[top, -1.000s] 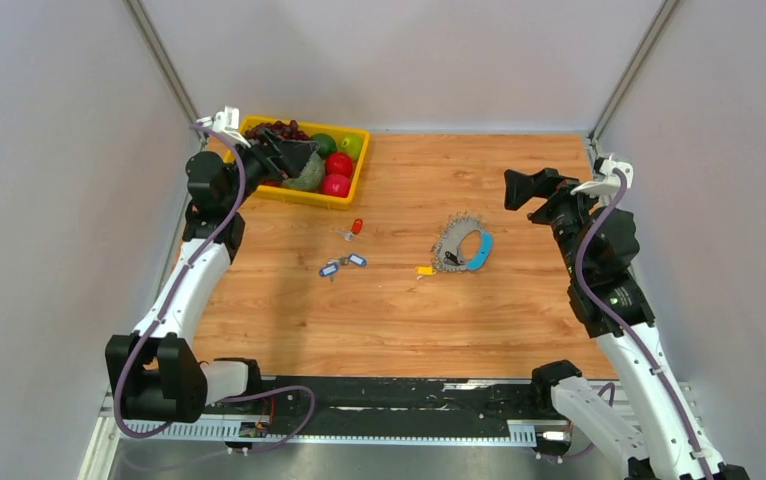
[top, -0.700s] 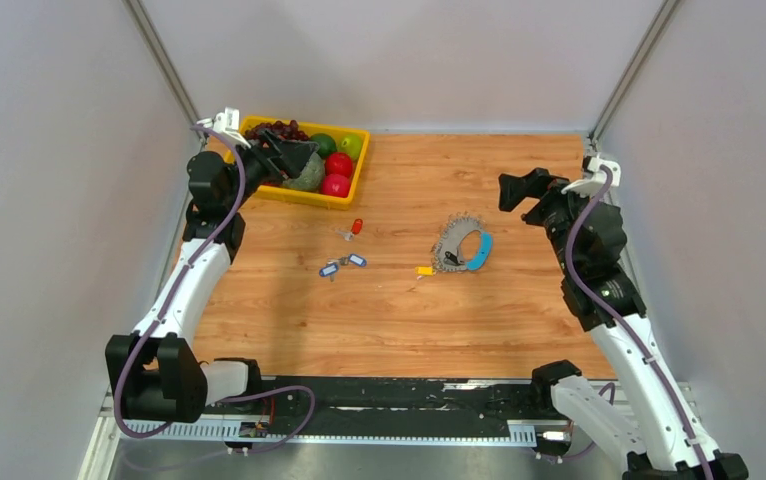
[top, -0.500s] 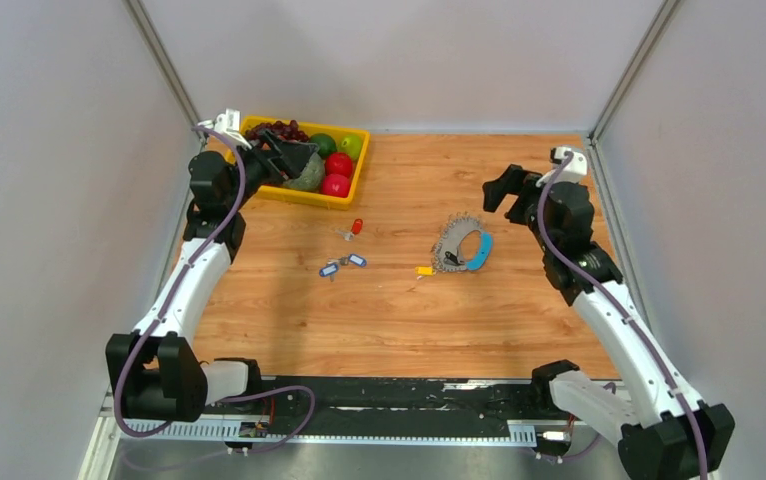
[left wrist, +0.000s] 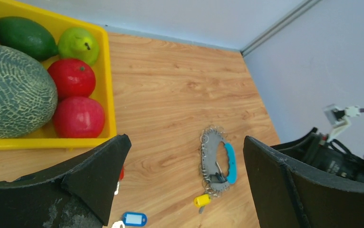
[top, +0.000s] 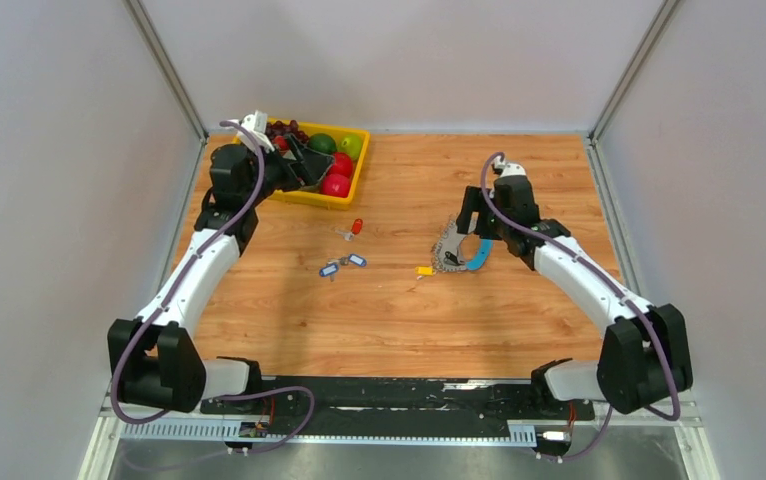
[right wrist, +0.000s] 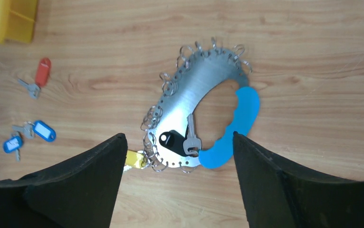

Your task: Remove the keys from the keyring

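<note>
The keyring (right wrist: 199, 90) is a flat silver crescent plate edged with small wire rings, with a blue curved strap (right wrist: 239, 123) closing one arc. It lies flat on the wooden table (top: 399, 300). A silver key (right wrist: 191, 135) and a black-headed key (right wrist: 173, 141) rest on its lower end, and a yellow-tagged key (right wrist: 133, 159) hangs off its edge. My right gripper (right wrist: 177, 137) hovers just above the keyring (top: 462, 245), open, with nothing between its fingers. My left gripper (top: 311, 170) is open and empty over the yellow tray, far from the keyring (left wrist: 213, 156).
A yellow tray (top: 344, 195) at the back left holds a melon (left wrist: 14, 92), red apples (left wrist: 78, 116) and green fruit. Loose on the table left of the keyring lie a red-tagged key (right wrist: 41, 73) and two blue-tagged keys (right wrist: 42, 130). Grey walls enclose the table.
My right arm has swung left from the table's right edge and come down over the keyring. My left arm has shifted slightly right over the tray.
</note>
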